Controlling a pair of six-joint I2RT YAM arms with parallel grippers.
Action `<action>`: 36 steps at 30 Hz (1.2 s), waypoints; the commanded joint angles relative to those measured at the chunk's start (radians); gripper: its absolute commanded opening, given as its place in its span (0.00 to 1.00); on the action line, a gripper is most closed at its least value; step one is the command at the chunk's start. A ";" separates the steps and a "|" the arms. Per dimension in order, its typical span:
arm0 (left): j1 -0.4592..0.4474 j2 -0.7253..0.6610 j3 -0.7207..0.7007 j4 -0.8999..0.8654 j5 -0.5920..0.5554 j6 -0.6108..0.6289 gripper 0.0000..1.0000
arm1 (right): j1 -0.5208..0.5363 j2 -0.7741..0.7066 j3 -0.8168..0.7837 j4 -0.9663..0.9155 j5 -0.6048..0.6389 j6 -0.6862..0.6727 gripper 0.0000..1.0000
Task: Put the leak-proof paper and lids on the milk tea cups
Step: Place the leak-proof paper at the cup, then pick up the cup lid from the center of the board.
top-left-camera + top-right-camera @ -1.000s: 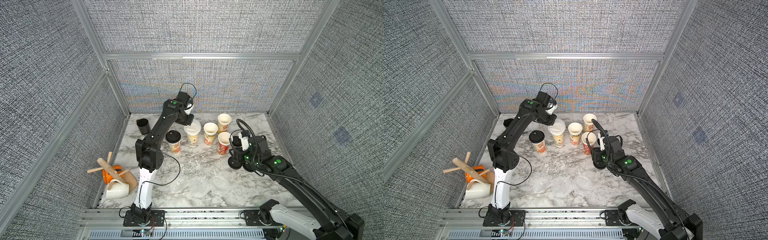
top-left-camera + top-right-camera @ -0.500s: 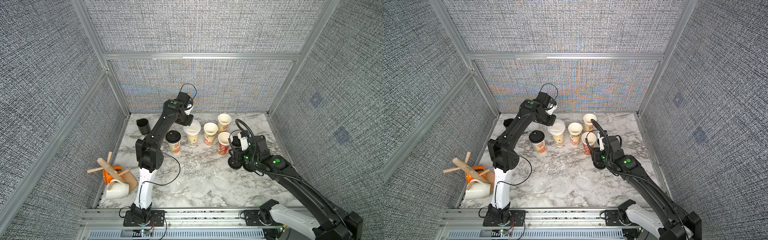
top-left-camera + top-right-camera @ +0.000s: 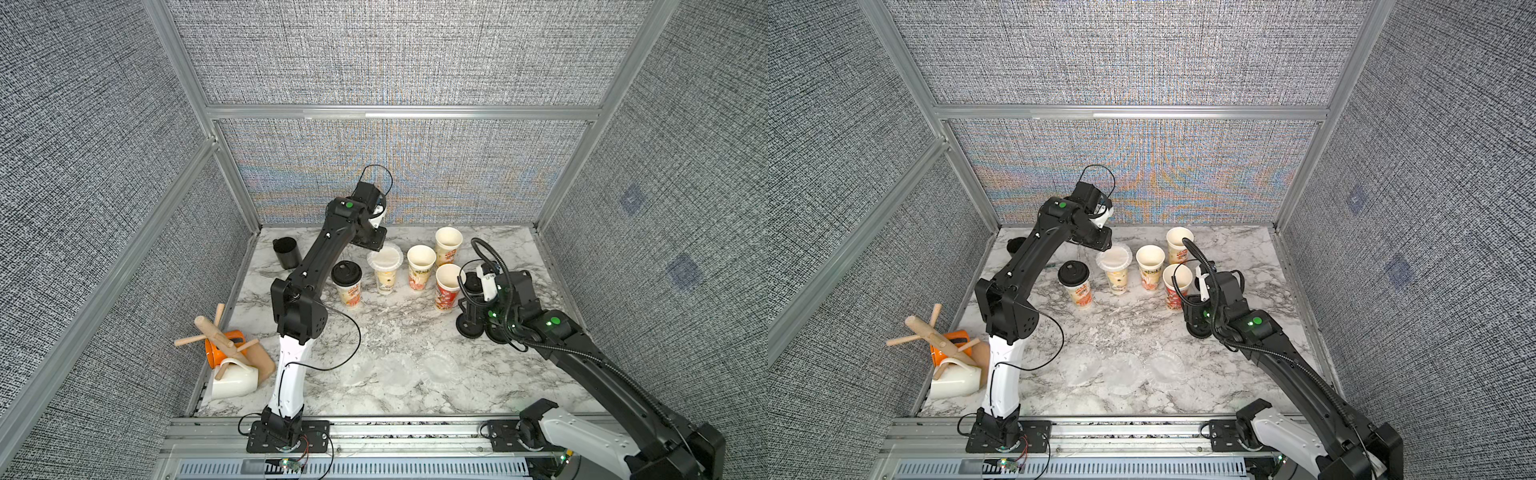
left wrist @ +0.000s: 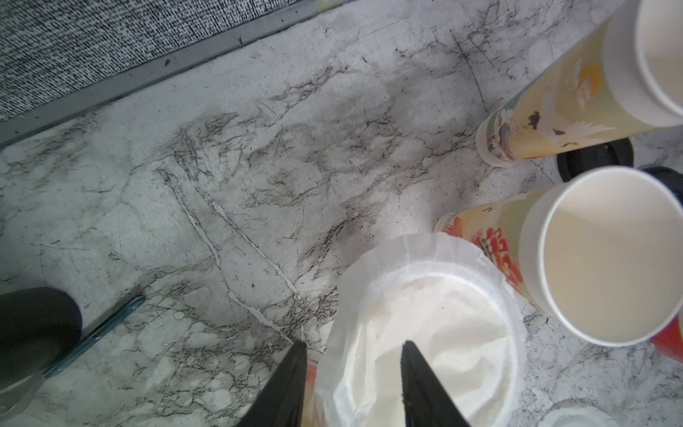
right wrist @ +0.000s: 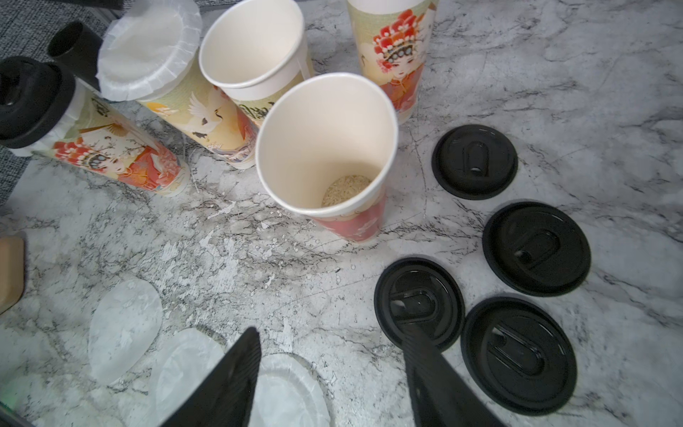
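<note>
Five milk tea cups stand in a cluster at the back of the table. One (image 3: 346, 282) wears a black lid. Beside it, another cup (image 3: 385, 279) has a sheet of leak-proof paper (image 3: 385, 257) (image 4: 425, 318) lying on its mouth. Three cups (image 3: 421, 266) (image 3: 449, 245) (image 3: 448, 286) are uncovered. My left gripper (image 4: 353, 345) is open, its fingers astride the near edge of that sheet without pinching it. Three loose sheets (image 5: 125, 329) (image 5: 188, 369) (image 5: 288, 392) lie flat at the front. My right gripper (image 5: 330, 332) is open and empty above the table between them and the lids.
Several black lids (image 5: 474, 161) (image 5: 536, 248) (image 5: 418, 303) (image 5: 517, 355) lie right of the cups, under my right arm. A plain black cup (image 3: 286, 252) stands at the back left. A wooden mug tree (image 3: 216, 336), an orange mug (image 3: 218, 353) and a white mug (image 3: 235, 380) crowd the front left corner.
My left gripper has opened and let go of the sheet, which now rests on the cup. My right gripper has opened a little wider and barely shifted.
</note>
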 commanded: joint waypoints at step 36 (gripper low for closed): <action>-0.036 -0.715 -0.895 0.451 0.057 -0.209 0.71 | -0.423 0.780 0.258 0.033 0.112 0.029 0.85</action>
